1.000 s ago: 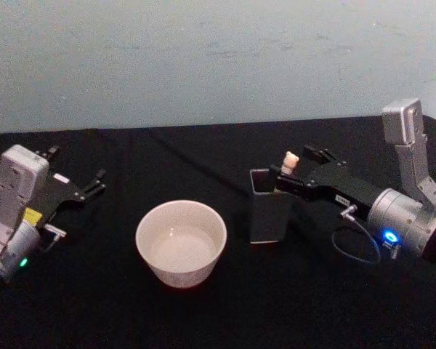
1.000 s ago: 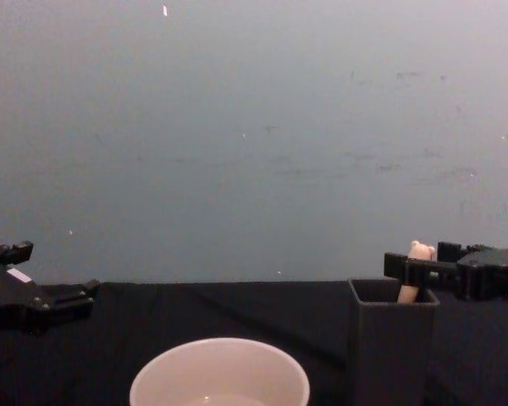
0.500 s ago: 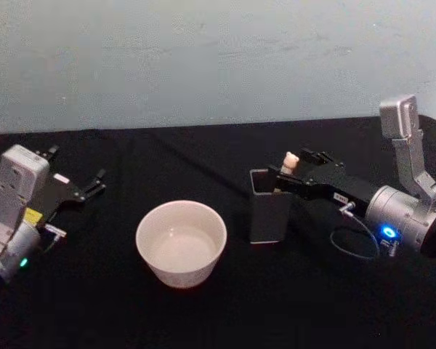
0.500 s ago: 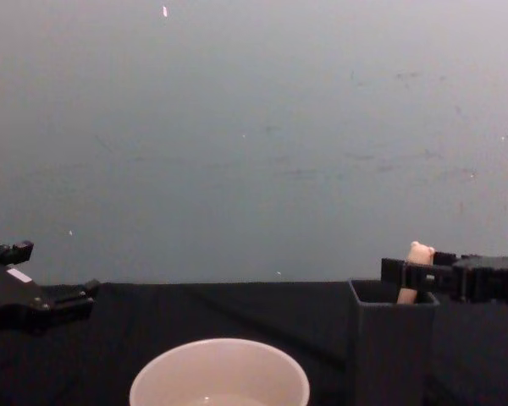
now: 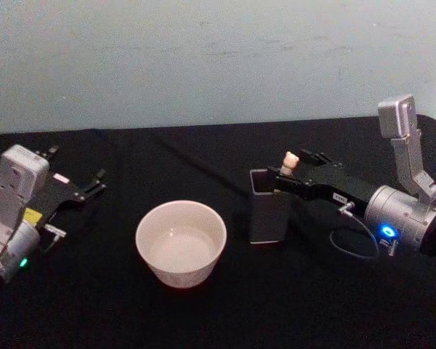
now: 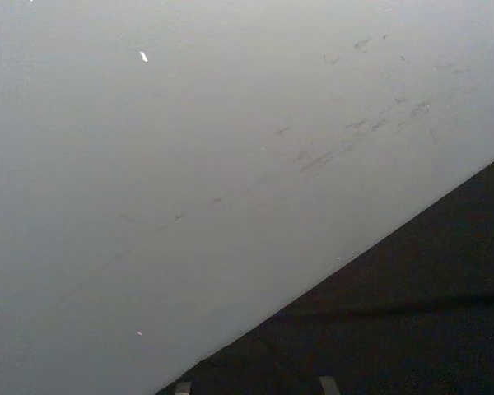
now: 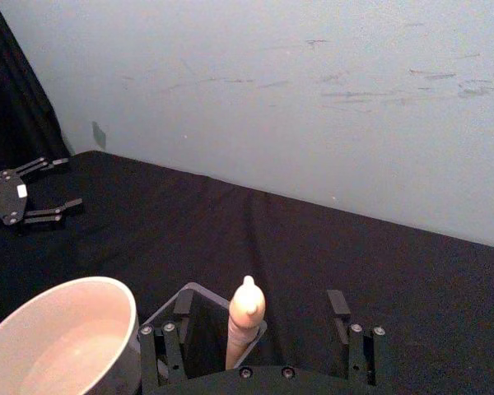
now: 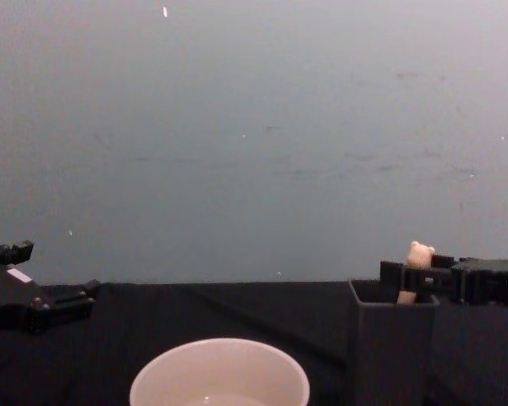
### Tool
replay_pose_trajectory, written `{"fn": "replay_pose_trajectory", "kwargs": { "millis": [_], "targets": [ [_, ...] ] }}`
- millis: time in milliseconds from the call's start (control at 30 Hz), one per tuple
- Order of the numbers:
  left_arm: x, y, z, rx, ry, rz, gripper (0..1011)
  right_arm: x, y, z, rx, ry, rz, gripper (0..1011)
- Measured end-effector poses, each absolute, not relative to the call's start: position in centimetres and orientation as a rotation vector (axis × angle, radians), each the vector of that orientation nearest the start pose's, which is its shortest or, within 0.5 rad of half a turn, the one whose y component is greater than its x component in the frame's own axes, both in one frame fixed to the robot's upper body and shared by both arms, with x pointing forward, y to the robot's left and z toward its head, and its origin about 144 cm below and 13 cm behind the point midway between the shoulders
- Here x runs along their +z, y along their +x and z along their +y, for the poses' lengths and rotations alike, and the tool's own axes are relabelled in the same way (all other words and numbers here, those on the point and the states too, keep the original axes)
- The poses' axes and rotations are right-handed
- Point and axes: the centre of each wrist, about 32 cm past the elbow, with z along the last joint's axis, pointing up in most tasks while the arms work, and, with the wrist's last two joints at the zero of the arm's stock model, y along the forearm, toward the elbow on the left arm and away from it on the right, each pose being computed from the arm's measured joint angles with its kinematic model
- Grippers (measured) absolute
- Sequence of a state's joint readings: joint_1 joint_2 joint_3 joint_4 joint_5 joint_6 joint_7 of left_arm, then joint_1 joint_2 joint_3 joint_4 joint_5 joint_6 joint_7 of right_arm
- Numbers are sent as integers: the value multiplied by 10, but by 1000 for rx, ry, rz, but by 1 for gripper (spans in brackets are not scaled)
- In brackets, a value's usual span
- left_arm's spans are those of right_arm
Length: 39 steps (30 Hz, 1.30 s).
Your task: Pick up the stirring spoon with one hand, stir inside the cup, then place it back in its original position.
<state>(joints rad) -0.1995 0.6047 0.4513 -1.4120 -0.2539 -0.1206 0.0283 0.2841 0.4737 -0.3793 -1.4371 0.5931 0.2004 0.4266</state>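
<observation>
While the stirring spoon [image 5: 291,159] stood nearly upright in the dark grey square holder [image 5: 269,218], only its beige handle and tiny bear head rose above the rim; the neck and bowl were hidden inside. In the head view the holder sat just right of centre on the black cloth-covered table [image 5: 203,313], with the spoon leaning at its right-hand wall.

The right gripper [image 7: 259,298] reached in from the right edge of the head view, level with the holder's mouth. Its fingers were spread wide, one on each side of the handle. In the right wrist view a clear gap showed between each finger [image 7: 182,303] and the handle, so nothing was being gripped.

The cream-white cup [image 5: 180,243] stood left of the holder, near it but not touching, at lower centre of the head view and bottom centre of the chest view. Its inside looked pale and slightly glossy; it may have held a little liquid, though that could not be told for sure.

The left gripper [image 5: 76,167] sat far to the left of the head view, well apart from the cup, well above the cloth. Its fingers were splayed apart and held nothing.

A pale blue-grey wall [image 5: 203,58] filled the upper part of the head and chest views.
</observation>
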Motion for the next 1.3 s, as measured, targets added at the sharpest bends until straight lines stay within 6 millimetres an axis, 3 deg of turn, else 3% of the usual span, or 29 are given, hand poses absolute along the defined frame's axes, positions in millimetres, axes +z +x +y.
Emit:
{"fn": "replay_pose_trajectory", "kwargs": {
  "millis": [800, 1100, 1133, 1300],
  "targets": [
    [1140, 489, 310, 1248, 304, -285, 1001, 1180, 520, -276, -868, -98, 208, 1000],
    [1140, 489, 310, 1248, 304, -285, 1001, 1180, 520, -276, -869, -98, 207, 812],
    [1140, 489, 310, 1248, 304, -285, 1001, 1180, 520, -276, -869, -98, 207, 748],
    [1140, 489, 310, 1248, 305, -285, 1001, 1180, 520, -276, -870, -98, 207, 621]
  ]
}}
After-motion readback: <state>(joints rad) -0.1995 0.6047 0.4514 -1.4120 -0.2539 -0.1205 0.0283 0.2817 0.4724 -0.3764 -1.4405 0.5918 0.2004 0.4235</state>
